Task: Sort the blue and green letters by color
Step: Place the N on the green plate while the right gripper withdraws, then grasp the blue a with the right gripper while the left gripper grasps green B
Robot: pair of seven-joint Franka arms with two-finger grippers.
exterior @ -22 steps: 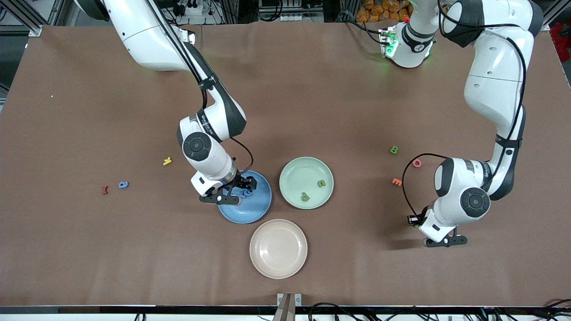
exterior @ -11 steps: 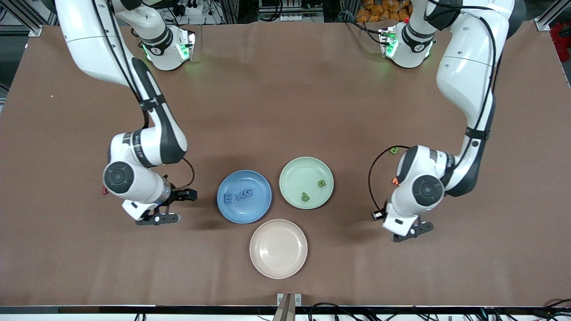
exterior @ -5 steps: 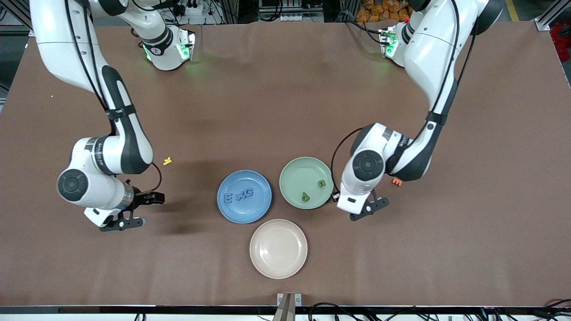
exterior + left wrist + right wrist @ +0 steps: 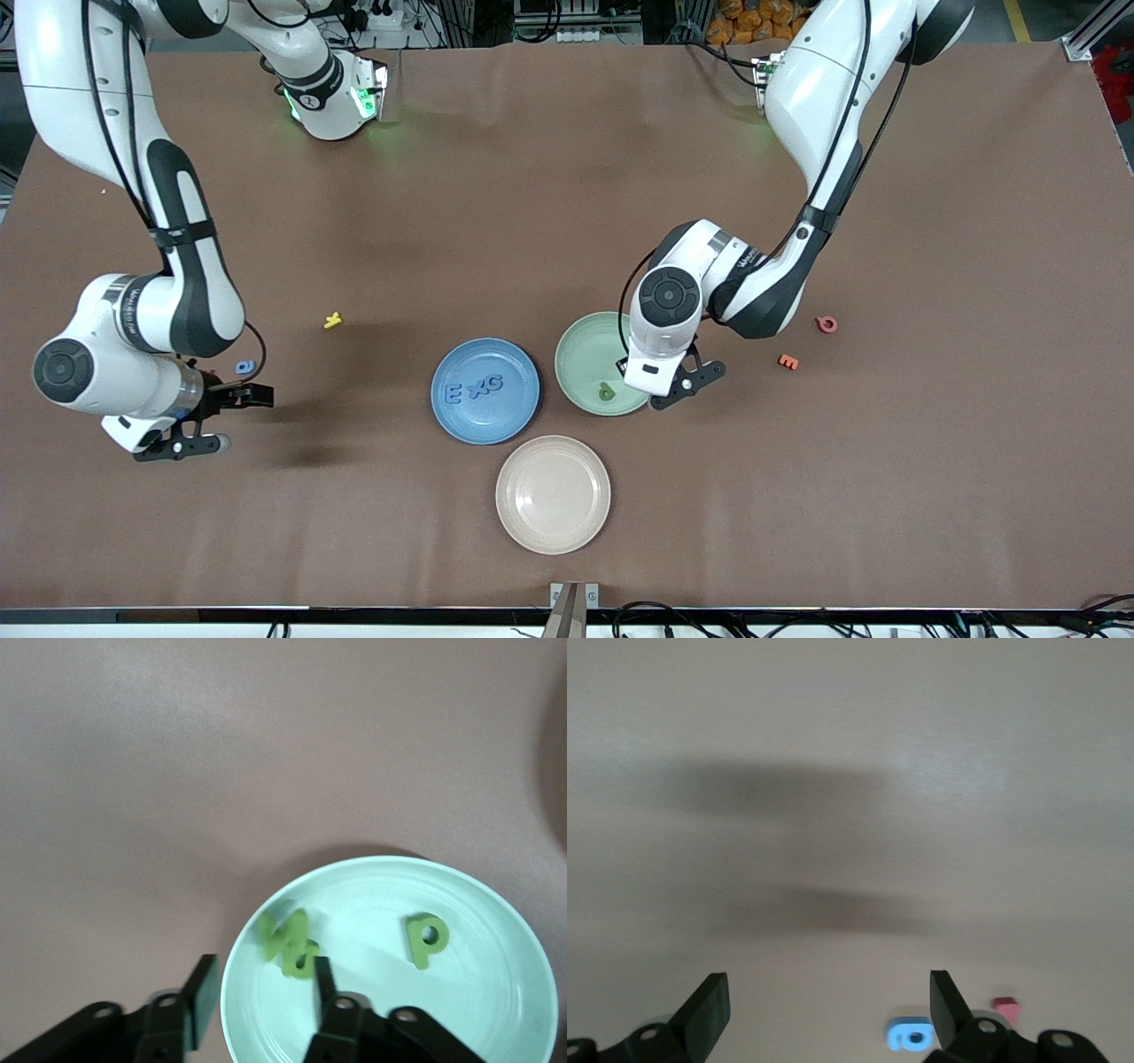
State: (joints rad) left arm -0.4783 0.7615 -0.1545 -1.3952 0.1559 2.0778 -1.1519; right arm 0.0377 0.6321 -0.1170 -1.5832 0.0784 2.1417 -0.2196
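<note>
Three blue letters [image 4: 474, 388] lie in the blue plate [image 4: 496, 421]. A fourth blue letter [image 4: 245, 366] lies loose on the table toward the right arm's end and also shows in the right wrist view [image 4: 911, 1035]. My right gripper [image 4: 213, 421] [image 4: 828, 992] is open and empty over bare table beside it. My left gripper [image 4: 663, 379] [image 4: 263, 979] is open over the rim of the green plate [image 4: 589, 346] [image 4: 372, 904]. Two green letters [image 4: 291, 943] lie together by one finger and a green P [image 4: 425, 939] [image 4: 606, 391] lies apart. The left arm hides the fourth green letter.
An empty beige plate [image 4: 553, 494] sits nearer the camera than the other two plates. A yellow letter [image 4: 332, 320] lies between the right arm and the blue plate. An orange letter [image 4: 788, 361] and a pink one [image 4: 827, 324] lie toward the left arm's end. A red letter [image 4: 1005, 1010] lies by the loose blue one.
My right gripper has moved from the blue plate toward its own end of the table. My left gripper has swung in to the green plate, where a third green letter now lies.
</note>
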